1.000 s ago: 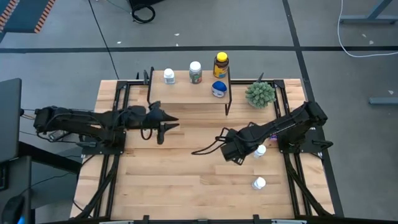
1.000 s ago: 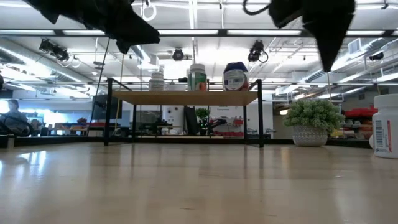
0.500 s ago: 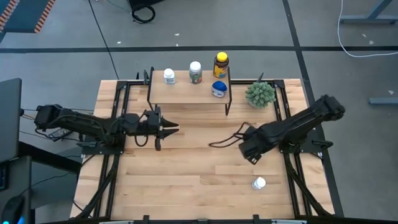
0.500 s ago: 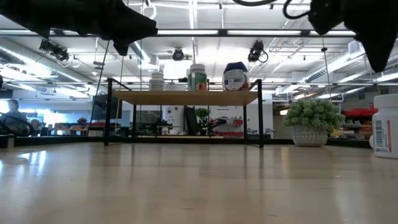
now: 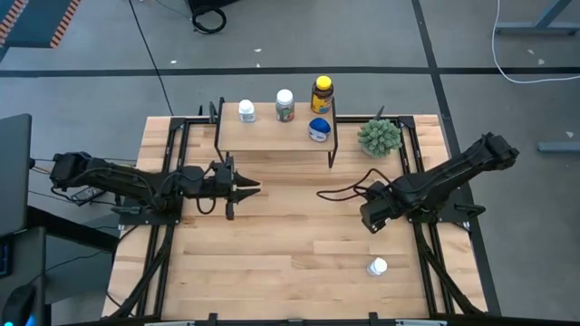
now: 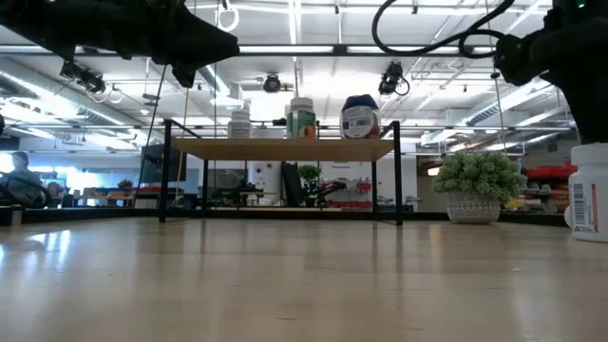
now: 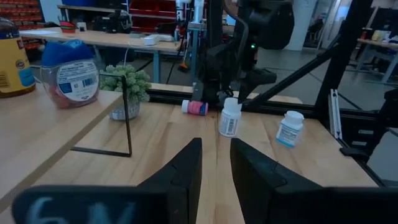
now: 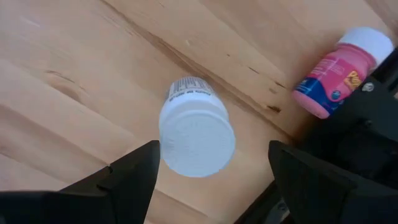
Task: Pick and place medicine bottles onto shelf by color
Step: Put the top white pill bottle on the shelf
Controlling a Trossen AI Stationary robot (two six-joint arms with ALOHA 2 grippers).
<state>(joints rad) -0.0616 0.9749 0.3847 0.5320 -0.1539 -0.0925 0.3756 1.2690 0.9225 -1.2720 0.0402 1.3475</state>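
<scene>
The shelf stands at the table's far side. It carries two white-capped bottles, the amber yellow-capped bottle and the blue-lidded bottle. My right gripper is open and hangs over an upright white-capped bottle, its fingers on either side above the cap, touching nothing. The pink-labelled bottle lies on its side close by. Another white-capped bottle stands nearer the front edge. My left gripper waits at the left, empty, with a narrow gap between its fingers.
A green spiky potted plant stands right of the shelf, far of my right arm. A black cable loops off the right arm over the table. Bare wood lies in the middle and near left.
My right gripper has gone toward the table's right edge and now stands over the white-capped bottle that earlier showed beside it. My left gripper has turned about its wrist and shifted a little toward the front edge.
</scene>
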